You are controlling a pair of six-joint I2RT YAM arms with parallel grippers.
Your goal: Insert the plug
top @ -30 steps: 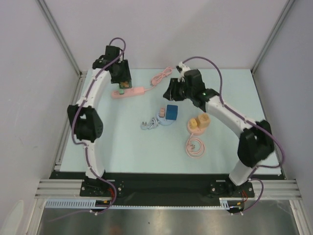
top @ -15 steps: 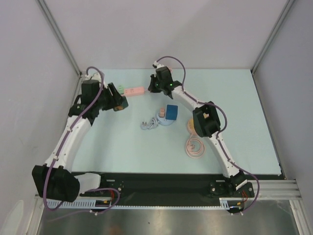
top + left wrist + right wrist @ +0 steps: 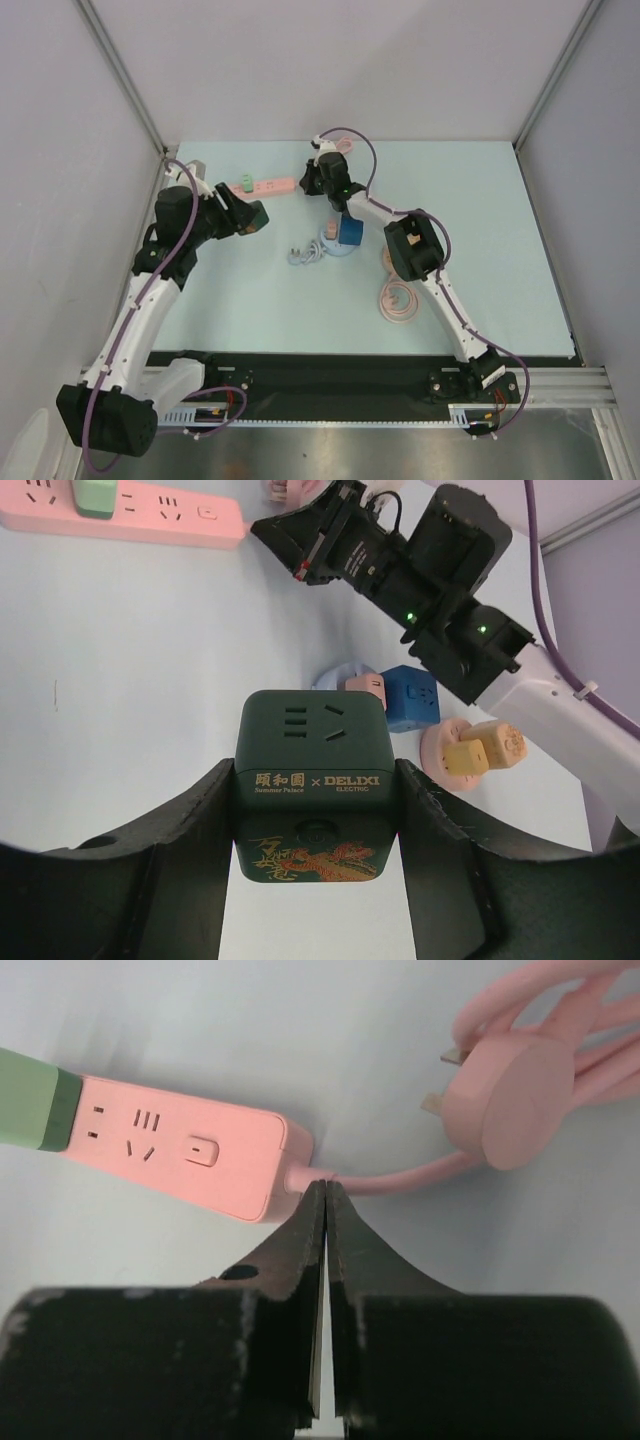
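Two hands are busy, and the pink plug is not in a socket yet. The left hand (image 3: 312, 780) grips a dark green cube (image 3: 310, 725) between its fingers, its slotted face in view. The right hand (image 3: 326, 1200) is fully closed, with its tips down on the pink cord (image 3: 390, 1175) just where it leaves the pink strip (image 3: 190, 1155). The cord is not pinched between them. The plug (image 3: 505, 1100) lies loose on the bench (image 3: 200, 1020) near those tips, prongs bare, resting against its coiled cord. The task looks barely begun. The plug has yet to be grasped, lifted, lined up with a socket and pushed home.
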